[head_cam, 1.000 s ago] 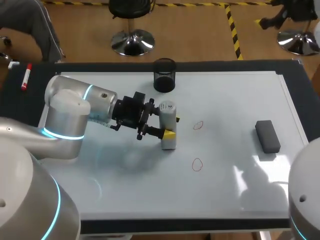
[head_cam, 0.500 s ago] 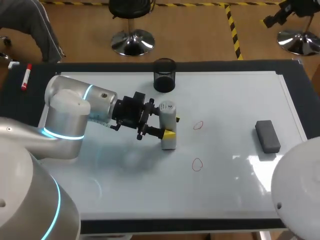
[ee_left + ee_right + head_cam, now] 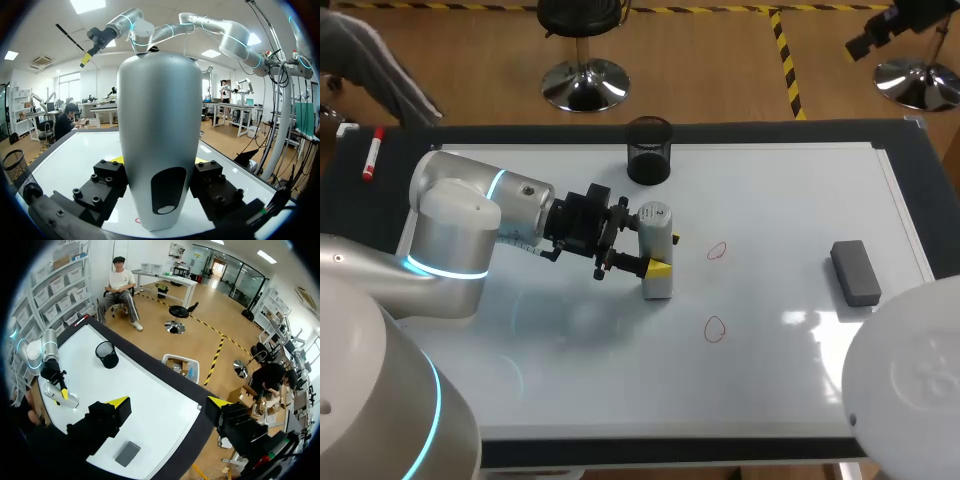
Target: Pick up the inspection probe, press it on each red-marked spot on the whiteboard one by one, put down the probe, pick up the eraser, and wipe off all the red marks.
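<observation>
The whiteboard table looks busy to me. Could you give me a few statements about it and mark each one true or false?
1. The left pincer is shut on the probe. True.
2. The eraser lies on the whiteboard, with no pincer touching it. True.
3. Three red marks are drawn on the whiteboard. False: there are two red marks.
4. The black cup stands right beside the eraser. False: it stands at the far edge, well away from the eraser.
5. The right pincer holds the eraser. False: it is open and empty, high above the table.
</observation>
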You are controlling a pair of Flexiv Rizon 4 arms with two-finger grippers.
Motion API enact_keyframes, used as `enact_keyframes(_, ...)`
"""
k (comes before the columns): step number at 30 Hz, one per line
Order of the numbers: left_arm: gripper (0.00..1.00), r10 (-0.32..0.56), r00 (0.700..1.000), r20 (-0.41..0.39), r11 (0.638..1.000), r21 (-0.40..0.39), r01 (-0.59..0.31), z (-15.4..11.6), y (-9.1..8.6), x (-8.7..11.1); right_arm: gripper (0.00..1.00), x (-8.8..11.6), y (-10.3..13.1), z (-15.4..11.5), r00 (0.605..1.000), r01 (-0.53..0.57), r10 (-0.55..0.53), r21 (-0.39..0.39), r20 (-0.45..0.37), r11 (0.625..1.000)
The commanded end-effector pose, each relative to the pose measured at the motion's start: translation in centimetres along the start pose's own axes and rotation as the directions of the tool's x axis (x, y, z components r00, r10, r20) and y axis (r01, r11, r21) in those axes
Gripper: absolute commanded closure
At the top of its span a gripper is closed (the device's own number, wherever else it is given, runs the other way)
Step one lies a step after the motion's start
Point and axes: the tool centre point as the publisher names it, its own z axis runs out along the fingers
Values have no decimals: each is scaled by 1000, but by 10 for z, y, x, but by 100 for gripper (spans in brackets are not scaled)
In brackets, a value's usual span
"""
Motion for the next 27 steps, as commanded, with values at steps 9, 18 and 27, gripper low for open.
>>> enact_keyframes(9, 100, 1, 1000, 1, 1000, 5, -1, 2, 9, 1, 0, 0, 3, -3, 1000, 0, 0, 211, 0, 977)
enact_keyframes(18, 100, 1, 1000, 1, 1000, 5, -1, 2, 9, 1, 0, 0, 3, -3, 1000, 0, 0, 211, 0, 977)
enact_keyframes(27, 100, 1, 1000, 1, 1000, 5, -1, 2, 9, 1, 0, -4, -23, -5, 996, -81, 85, 220, -7, 972)
